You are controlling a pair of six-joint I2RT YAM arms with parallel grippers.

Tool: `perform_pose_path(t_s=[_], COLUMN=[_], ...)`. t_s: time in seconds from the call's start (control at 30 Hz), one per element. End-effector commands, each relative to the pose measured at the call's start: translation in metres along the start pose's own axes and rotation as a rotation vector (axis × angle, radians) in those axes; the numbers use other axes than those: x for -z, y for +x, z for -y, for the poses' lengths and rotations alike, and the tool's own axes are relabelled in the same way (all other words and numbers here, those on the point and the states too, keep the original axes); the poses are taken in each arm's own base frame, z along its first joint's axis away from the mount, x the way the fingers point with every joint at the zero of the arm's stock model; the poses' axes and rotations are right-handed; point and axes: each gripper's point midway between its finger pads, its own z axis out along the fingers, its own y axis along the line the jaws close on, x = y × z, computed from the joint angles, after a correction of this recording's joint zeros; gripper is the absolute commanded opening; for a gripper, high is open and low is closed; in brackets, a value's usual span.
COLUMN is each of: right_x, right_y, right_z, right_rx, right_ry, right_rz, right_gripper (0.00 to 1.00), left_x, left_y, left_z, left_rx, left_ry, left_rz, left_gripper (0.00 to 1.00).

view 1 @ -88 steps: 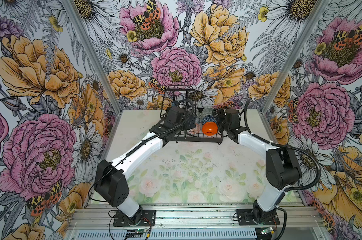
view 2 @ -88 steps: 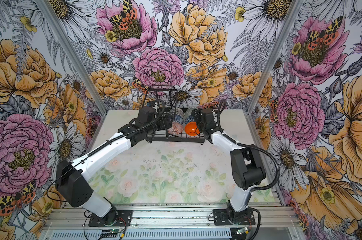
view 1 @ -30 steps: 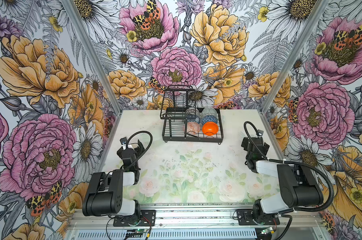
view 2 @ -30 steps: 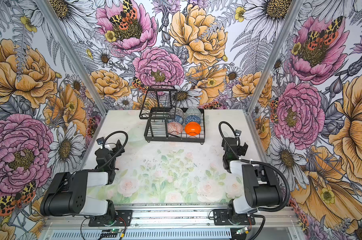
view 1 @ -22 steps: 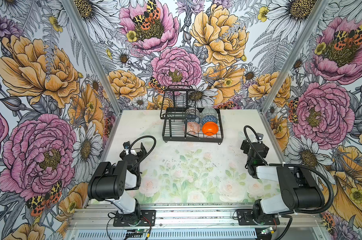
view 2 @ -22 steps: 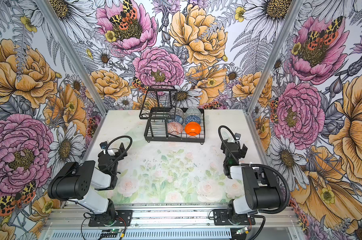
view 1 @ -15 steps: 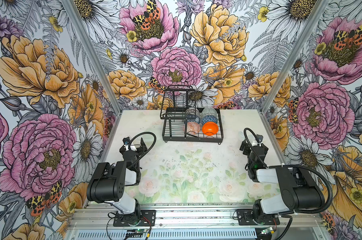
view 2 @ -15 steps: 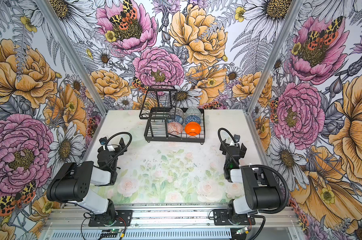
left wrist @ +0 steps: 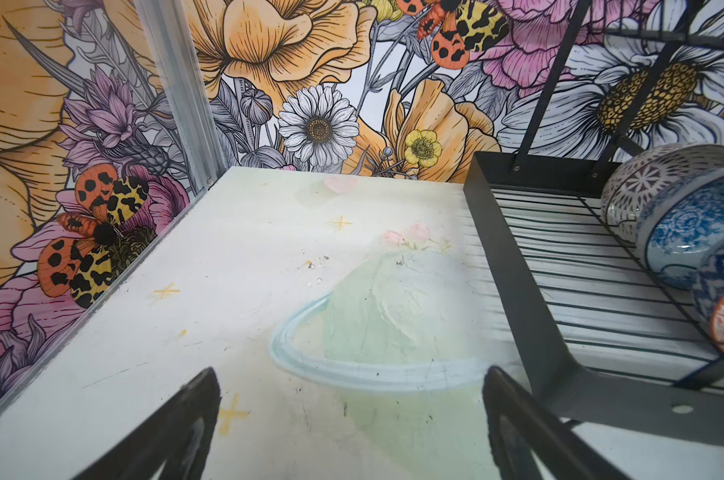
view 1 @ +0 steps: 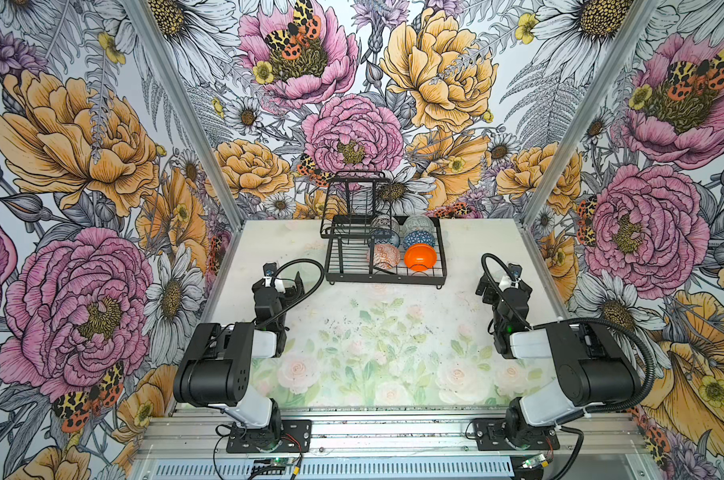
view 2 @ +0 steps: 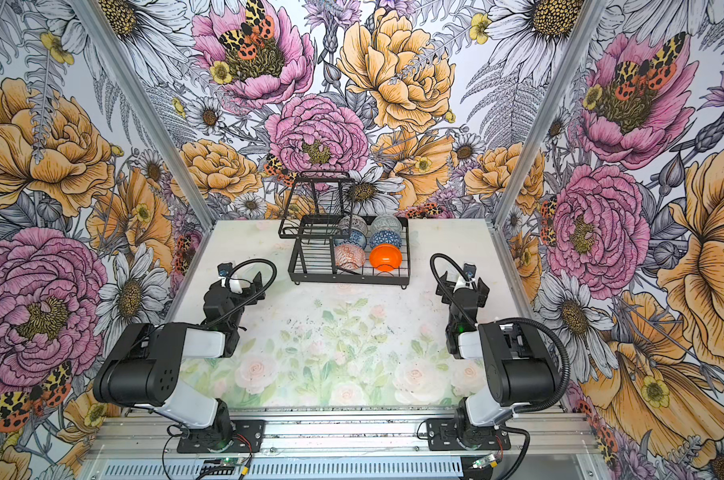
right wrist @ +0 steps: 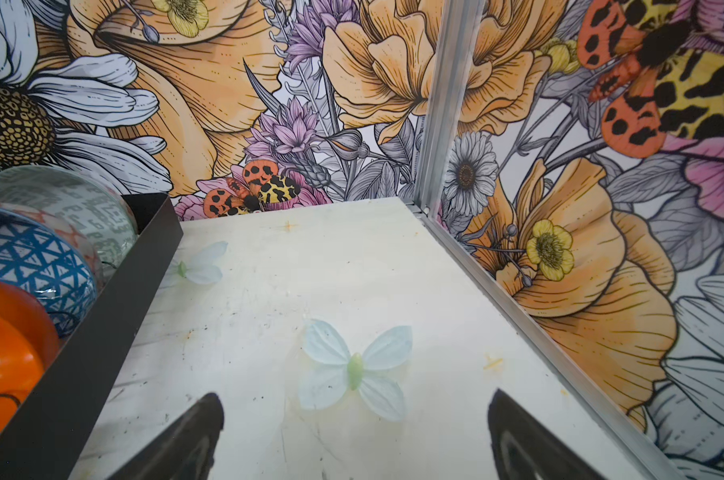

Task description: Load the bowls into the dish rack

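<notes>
Bowls on edge in the rack, its long side crosswise; my left gripper and right gripper spread, empty.

Overhead stereo; wrists beside dish rack

Pale floral-print tabletop, bold flower-and-moth wall panels, aluminium corner posts, front mounting rail, printed pale butterfly

Pale floral-printed table, black wire dish rack standing at its far edge
</notes>
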Motion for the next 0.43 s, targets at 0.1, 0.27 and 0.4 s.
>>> perform_pose_path(t_s=[0.1, 0.27, 0.4], right_x=[-0.0010, -0.0009, -0.0008], right_y=[0.0082, 0.0083, 0.0087], right_z=[0.0001, 0.0002, 0.0002], right_rx=[0.019, 0.018, 0.018], right_ry=[-0.002, -0.001, -0.002], right_rz=[-0.049, -0.050, -0.051], right_gripper=[0.99, 1.00, 1.00], left_x=[0.0006, -0.0001, 0.0001], left_y=[-0.0040, -0.0036, -0.0035], left_z=[0.0026, 0.0024, 0.0026], left_rx=[-0.016, -0.009, -0.009], left_ry=[0.020, 0.028, 0.030], left_rz=[0.009, 0.005, 0.007], left_gripper=[0.99, 0.99, 0.99])
